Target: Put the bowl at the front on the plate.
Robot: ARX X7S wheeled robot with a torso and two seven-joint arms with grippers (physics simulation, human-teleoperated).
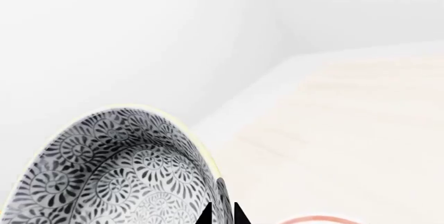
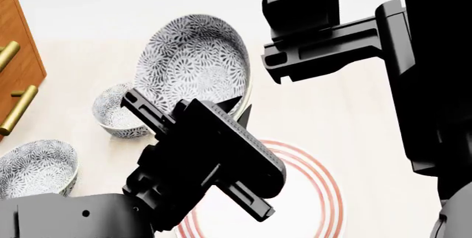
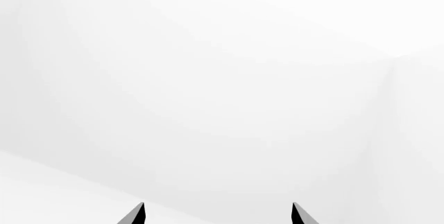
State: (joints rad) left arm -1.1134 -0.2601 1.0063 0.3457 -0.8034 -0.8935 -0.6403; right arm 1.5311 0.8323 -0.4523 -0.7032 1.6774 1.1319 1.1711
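Our left arm is filling the lower middle of the view, and its claw [image 2: 237,110] is pinching the wall of the bowl [image 2: 195,61]: in the left wrist view one dark fingertip is sitting inside the patterned wall and the other outside it, pressed together on the rim. We are holding the bowl tilted and lifted, so that it is appearing much larger than the two other bowls [image 2: 118,111] [image 2: 35,167] resting on the table [image 2: 346,105] over on the left, near the wooden cabinet [image 2: 19,56] with its brass handles.

The plate [image 2: 317,194] is lying on the table, partly hidden under our left arm, and the held bowl is hanging beyond its far edge rather than squarely above it, as far as we are judging from the head view. A sliver of the plate's red ring [image 1: 319,219] is showing just beside the bowl in the left wrist view.

Our right claw [image 3: 218,214] is standing spread and empty, facing a blank white wall.

So we are judging the pick as done; carrying over the plate, lowering and releasing are left.
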